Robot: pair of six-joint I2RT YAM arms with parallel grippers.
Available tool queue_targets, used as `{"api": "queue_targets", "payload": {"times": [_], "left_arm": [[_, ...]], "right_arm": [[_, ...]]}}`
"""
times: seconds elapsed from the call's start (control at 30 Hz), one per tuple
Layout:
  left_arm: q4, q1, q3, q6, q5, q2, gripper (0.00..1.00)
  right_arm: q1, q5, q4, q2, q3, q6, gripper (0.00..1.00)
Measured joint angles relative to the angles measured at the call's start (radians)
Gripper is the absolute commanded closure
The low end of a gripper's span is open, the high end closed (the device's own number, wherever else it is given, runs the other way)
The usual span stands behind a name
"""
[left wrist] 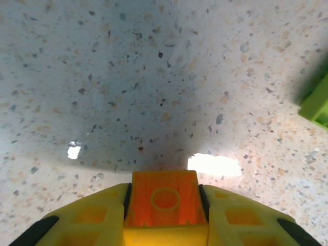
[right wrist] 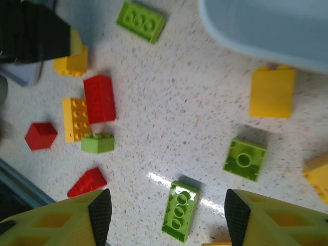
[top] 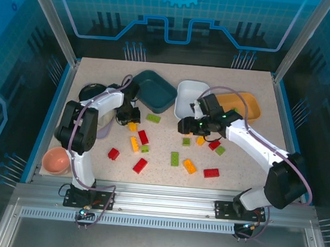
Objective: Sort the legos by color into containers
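Observation:
Red, yellow-orange and green legos lie scattered across the middle of the table (top: 166,183). My left gripper (top: 125,118) is shut on a yellow-orange lego (left wrist: 165,202), its hollow underside facing the left wrist camera, low over the speckled surface. That same lego (right wrist: 72,60) peeks out under the left gripper's black body in the right wrist view. My right gripper (right wrist: 167,218) hangs open above an upside-down green lego (right wrist: 179,210), well clear of it. The dark teal tray (top: 154,90), white tray (top: 190,97) and orange tray (top: 243,104) stand in a row at the back.
A black round dish (top: 92,90) sits back left and a pink bowl (top: 56,159) front left. A red lego (top: 143,136) and a yellow lego (top: 135,144) lie just in front of the left gripper. A green lego (left wrist: 315,105) is at its right.

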Motion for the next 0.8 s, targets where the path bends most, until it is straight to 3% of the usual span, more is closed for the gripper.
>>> {"api": "queue_targets", "payload": {"times": [0.27, 0.53, 0.73, 0.8], "left_arm": [[-0.05, 0.0, 0.479, -0.061, 0.003, 0.046, 0.75], [-0.058, 0.0, 0.916, -0.144, 0.031, 0.447, 0.74], [-0.094, 0.0, 0.97, -0.198, 0.059, 0.627, 0.69], [-0.099, 0.0, 0.97, -0.211, 0.067, 0.639, 0.56]], "right_arm": [[-0.19, 0.006, 0.039, -0.117, -0.003, 0.118, 0.38], [-0.239, -0.056, 0.066, -0.111, -0.008, 0.171, 0.36], [-0.249, -0.072, 0.067, -0.097, -0.008, 0.18, 0.36], [-0.253, -0.072, 0.064, -0.096, -0.008, 0.179, 0.36]]}}
